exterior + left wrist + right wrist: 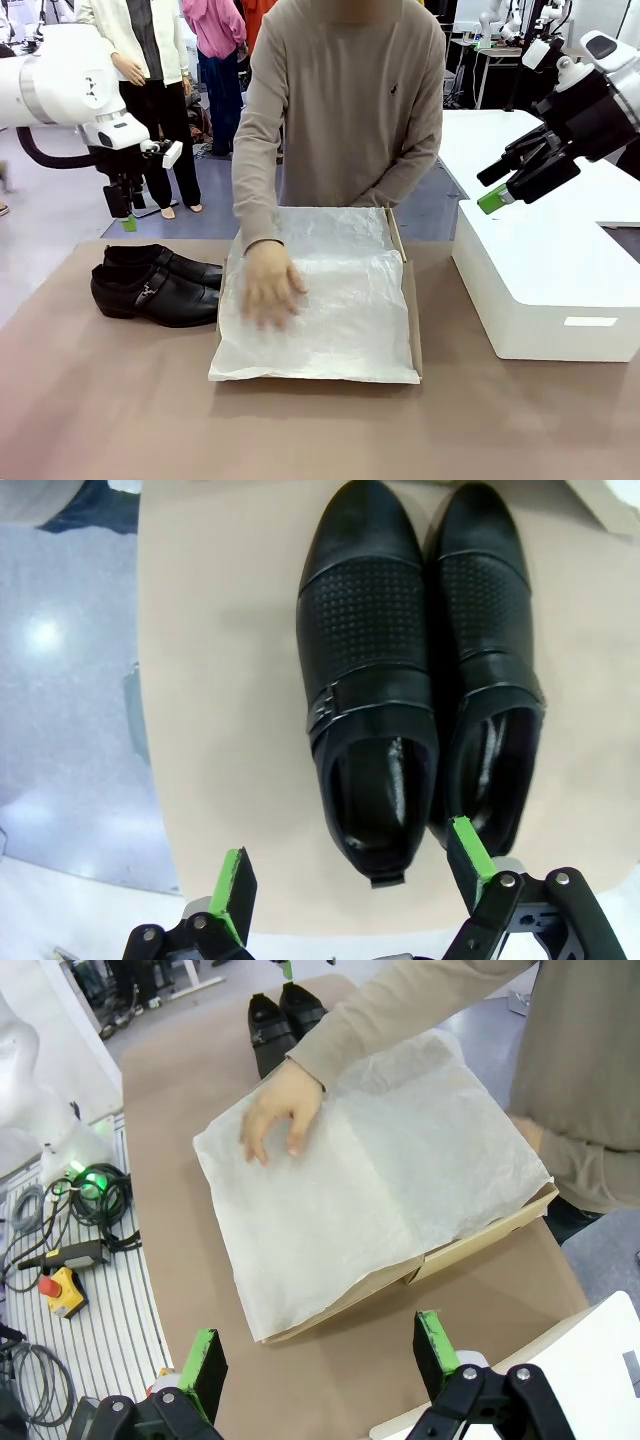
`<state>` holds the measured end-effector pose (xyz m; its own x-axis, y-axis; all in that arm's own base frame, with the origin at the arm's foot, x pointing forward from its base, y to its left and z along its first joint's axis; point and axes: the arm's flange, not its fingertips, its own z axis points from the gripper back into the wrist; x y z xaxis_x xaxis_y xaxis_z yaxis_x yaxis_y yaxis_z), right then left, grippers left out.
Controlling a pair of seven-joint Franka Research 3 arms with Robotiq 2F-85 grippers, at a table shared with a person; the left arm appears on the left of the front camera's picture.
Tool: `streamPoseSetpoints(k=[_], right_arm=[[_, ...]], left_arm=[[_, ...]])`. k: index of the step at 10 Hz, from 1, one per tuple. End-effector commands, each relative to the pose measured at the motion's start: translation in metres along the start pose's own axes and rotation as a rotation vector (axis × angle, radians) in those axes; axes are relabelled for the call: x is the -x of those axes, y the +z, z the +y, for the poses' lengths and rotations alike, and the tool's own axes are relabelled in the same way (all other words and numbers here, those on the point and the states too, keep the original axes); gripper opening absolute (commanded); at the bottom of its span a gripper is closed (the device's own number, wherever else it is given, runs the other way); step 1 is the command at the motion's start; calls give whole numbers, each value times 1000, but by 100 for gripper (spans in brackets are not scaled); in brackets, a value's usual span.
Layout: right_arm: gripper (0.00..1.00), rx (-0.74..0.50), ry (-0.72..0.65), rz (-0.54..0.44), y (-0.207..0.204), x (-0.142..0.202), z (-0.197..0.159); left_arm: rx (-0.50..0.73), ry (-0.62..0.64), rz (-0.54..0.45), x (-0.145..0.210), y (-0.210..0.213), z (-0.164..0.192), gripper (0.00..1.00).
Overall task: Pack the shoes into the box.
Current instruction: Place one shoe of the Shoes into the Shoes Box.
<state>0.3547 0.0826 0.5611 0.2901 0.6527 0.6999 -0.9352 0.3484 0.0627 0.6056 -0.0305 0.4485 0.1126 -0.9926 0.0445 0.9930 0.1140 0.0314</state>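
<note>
1. Your left hand (350,852) hangs above the heel ends of the shoes (400,670), left of the box (412,300). Its green-padded fingers are spread wide and grip nothing. In the left wrist view one pad sits over the bare surface and the other over the heel of the shoe nearer the box.
2. The shoes lie side by side on the surface (120,400), just beside the box's left edge, with their pointed toes toward it. They are glossy black leather with a band of fine perforated texture across the front. One of them shows a small metal buckle on its strap.
3. Your right hand (317,1340) is raised on the box's right side. Its fingers are also spread and empty.
4. The box is shallow brown cardboard. Crinkled white tissue paper (330,300) covers it and drapes over its near edge.
5. The person's hand (270,285) lies flat on the tissue over the left part of the box.
6. A bigger white box (550,290) with rounded corners stands on the surface just right of the box.
</note>
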Motion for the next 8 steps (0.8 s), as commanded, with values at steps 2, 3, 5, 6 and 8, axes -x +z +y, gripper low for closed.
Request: streamPoseSetpoints(k=[2, 3, 5, 6, 8], right_arm=[[100, -12, 23, -31, -2, 0, -2], [100, -12, 23, -31, -2, 0, -2], [100, -12, 23, -31, -2, 0, -2], [100, -12, 23, -31, -2, 0, -2], [100, -12, 23, -31, -2, 0, -2]], left_arm=[[-5, -38, -15, 13, -13, 21, 100], [1, -42, -24, 15, -19, 24, 100], [19, -42, -42, 18, -31, 27, 100], [20, -41, -45, 19, -36, 29, 100], [26, -10, -44, 19, -46, 31, 100]])
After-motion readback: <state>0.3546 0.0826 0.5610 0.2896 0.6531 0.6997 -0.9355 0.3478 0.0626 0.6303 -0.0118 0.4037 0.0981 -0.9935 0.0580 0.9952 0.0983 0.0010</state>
